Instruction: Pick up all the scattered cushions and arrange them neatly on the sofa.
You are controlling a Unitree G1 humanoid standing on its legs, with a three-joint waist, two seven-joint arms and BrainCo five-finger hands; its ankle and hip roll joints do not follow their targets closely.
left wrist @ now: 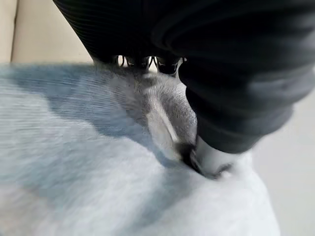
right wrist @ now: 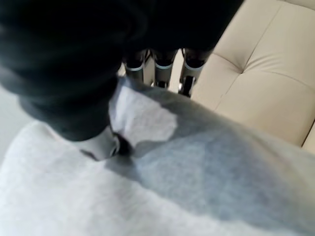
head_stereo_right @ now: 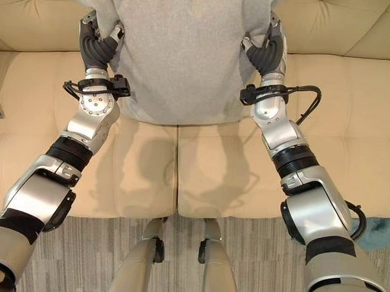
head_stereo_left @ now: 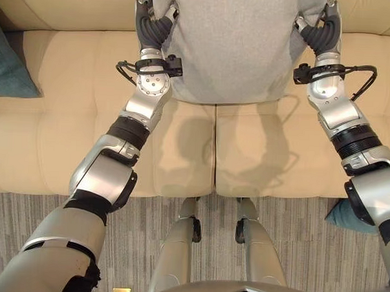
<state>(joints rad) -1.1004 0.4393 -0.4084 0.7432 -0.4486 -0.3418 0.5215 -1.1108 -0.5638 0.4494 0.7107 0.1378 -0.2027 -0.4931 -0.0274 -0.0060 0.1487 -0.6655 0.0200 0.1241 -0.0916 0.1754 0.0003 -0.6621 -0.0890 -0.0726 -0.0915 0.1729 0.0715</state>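
Now both hands pinch one large light-grey fabric cushion point(head_stereo_left: 231, 47) over the cream tufted leather sofa point(head_stereo_left: 46, 133).

Left hand point(head_stereo_left: 151, 18) and right hand point(head_stereo_left: 322, 29) grip opposite side edges, thumbs pressed into the cloth, fingers curled behind it. A teal cushion point(head_stereo_left: 7, 63) lies at the sofa's left end.

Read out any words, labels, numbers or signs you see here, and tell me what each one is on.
There is none to read.
Grey cushion, held at its two sides by the left hand and the right hand: plain fabric, no tag or print showing.
Cream sofa: plain tufted upholstery, no label.
Teal cushion on the sofa: no print.
Striped carpet: a pattern alone, no signs.
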